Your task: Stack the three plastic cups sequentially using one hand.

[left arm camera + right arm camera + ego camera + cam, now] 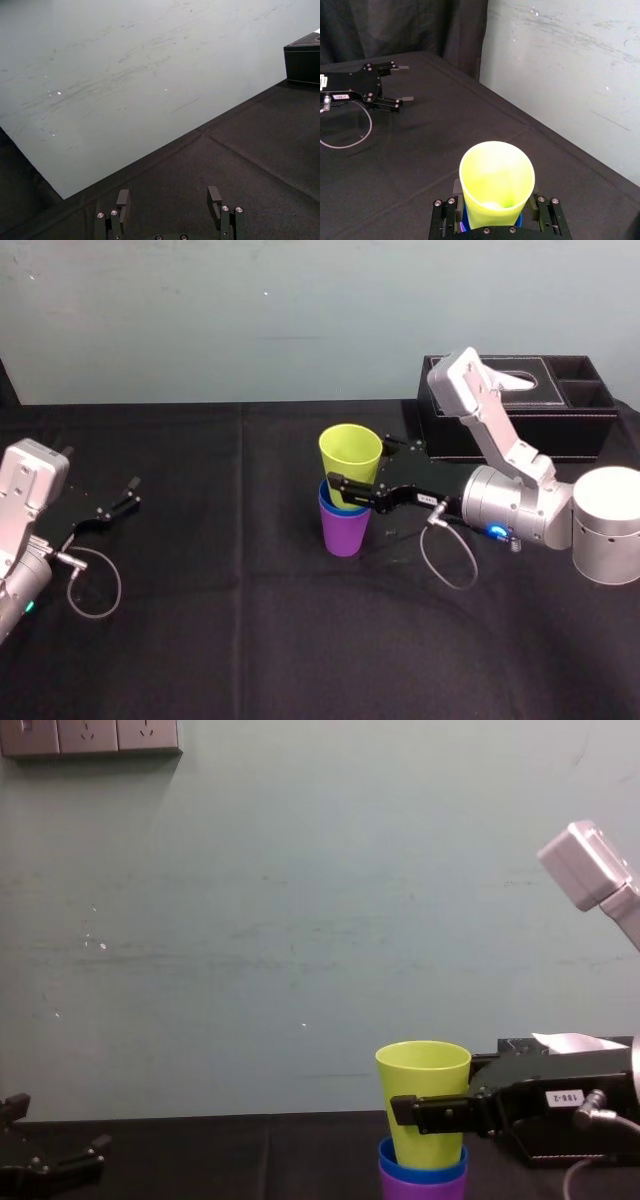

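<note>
Three stood nested mid-table (200, 640), upright, mouths up, long axes vertical: yellow-green cup (350, 445) in blue cup (325, 500) in purple cup (345, 532). Your right gripper (358, 465) clamped the yellow-green cup. Its wrist view looked into the mouth; the chest view gave the side. Left gripper (169, 195) sat parked at left, jaws apart.

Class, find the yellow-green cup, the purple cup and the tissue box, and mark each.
yellow-green cup (354, 468), head view, outer wall just below the rim.
purple cup (345, 536), head view, middle of its outer wall.
tissue box (578, 436), head view, front wall right of the arm.
</note>
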`<action>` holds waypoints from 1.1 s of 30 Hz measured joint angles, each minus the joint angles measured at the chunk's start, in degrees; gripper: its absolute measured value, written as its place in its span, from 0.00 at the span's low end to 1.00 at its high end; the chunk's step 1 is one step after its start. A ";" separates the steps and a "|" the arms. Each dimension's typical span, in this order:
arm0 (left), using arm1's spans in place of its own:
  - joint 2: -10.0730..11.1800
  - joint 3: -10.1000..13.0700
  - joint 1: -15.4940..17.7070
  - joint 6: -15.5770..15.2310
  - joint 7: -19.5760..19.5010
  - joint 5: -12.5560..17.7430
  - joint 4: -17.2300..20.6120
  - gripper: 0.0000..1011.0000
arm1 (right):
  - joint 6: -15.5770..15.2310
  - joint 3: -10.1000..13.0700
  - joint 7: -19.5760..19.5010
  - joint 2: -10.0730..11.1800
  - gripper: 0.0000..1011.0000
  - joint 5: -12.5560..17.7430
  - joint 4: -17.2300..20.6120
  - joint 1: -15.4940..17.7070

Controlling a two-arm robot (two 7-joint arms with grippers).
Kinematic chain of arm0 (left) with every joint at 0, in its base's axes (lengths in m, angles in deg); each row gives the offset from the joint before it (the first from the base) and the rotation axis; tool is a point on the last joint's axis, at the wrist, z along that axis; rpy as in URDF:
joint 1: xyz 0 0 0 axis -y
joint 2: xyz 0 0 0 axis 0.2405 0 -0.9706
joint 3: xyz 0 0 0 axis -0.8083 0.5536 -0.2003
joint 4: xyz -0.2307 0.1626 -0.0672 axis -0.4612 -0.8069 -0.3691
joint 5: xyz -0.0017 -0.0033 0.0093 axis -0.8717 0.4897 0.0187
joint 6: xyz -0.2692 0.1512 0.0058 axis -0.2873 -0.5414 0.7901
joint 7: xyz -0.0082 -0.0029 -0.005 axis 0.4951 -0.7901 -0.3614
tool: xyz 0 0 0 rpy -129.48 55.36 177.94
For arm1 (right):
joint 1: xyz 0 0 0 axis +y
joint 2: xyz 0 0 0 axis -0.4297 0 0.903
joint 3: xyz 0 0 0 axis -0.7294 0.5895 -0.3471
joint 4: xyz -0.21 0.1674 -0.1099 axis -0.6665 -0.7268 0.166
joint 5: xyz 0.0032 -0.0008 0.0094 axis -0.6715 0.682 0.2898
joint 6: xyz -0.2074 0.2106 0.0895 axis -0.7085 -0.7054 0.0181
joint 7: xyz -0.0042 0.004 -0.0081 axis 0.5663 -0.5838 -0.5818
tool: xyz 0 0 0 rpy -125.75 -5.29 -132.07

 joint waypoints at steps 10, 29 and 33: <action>0.00 0.00 0.00 0.00 0.00 0.00 0.00 1.00 | 0.49 -0.28 0.23 -0.91 0.72 -0.64 -1.79 -0.29; 0.00 0.00 0.00 0.00 0.00 0.00 0.00 1.00 | 1.06 -0.31 0.45 -1.30 0.78 -0.99 -2.52 -0.16; 0.00 0.00 0.00 0.00 0.00 0.00 0.00 1.00 | 1.04 -0.30 0.44 -1.29 0.87 -0.98 -2.47 -0.14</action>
